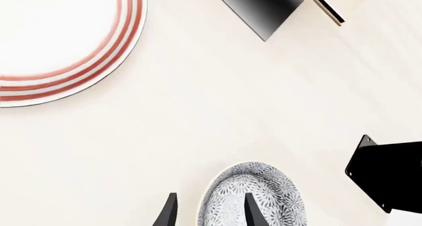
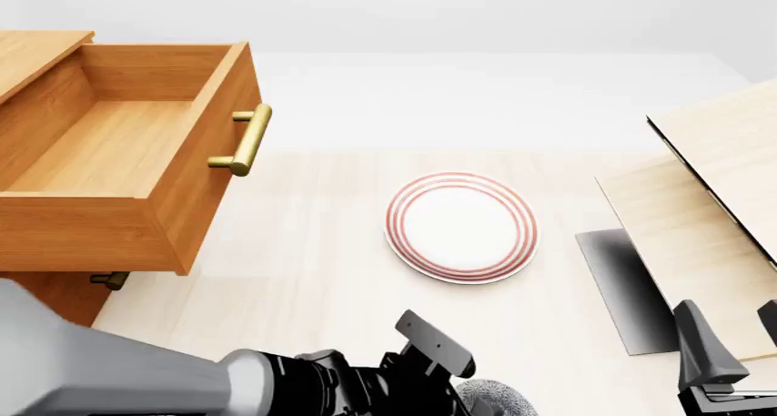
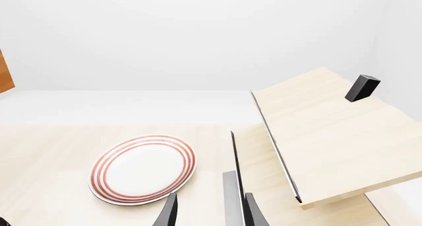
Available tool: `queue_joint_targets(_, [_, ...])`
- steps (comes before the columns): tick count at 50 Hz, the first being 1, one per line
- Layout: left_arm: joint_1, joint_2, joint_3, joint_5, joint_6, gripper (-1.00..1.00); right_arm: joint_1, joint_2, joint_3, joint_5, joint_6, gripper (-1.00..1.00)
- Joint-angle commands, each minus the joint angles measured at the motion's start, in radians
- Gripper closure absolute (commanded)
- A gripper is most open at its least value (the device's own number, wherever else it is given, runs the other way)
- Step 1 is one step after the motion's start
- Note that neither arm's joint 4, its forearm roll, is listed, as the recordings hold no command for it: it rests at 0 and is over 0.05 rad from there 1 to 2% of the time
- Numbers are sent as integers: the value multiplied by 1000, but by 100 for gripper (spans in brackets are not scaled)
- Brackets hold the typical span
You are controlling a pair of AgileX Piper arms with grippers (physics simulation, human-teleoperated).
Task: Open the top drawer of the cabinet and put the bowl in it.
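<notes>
Left claw (image 1: pixel 209 211) spread astride the bowl (image 1: pixel 254 196) rim, one finger inside, one outside.

Top drawer (image 2: pixel 122 152) sticks out on my left, plate (image 2: pixel 461 226) mid-table, bowl (image 1: pixel 254 196) nearer me, slanted structure (image 2: pixel 716 207) off right.

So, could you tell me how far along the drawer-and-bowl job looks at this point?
Done: the top drawer of the cabinet stands pulled out, with nothing inside it. In hand: the left gripper has one of its fingers inside the bowl and the other outside its rim; whether they have closed on it is unclear. Left: carrying the bowl into the drawer. The right gripper holds nothing.
</notes>
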Motion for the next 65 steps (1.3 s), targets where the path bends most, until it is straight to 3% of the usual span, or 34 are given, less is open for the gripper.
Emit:
queue_joint_targets(1, [-10, 27, 1, -24, -17, -100, 0, -1, 1, 0, 0, -100])
queue_joint_targets(26, [-24, 67, -9, -45, -32, -100, 0, -1, 1, 0, 0, -100])
queue_joint_targets(27, [-19, 66, -7, -47, -29, 100, 0, -1, 1, 0, 0, -100])
queue_joint_targets(42, [-19, 39, -1, -39, -30, 100, 0, -1, 1, 0, 0, -100])
queue_joint_targets(65, [10, -40, -10, 40, 30, 100, 0, -1, 1, 0, -1, -100])
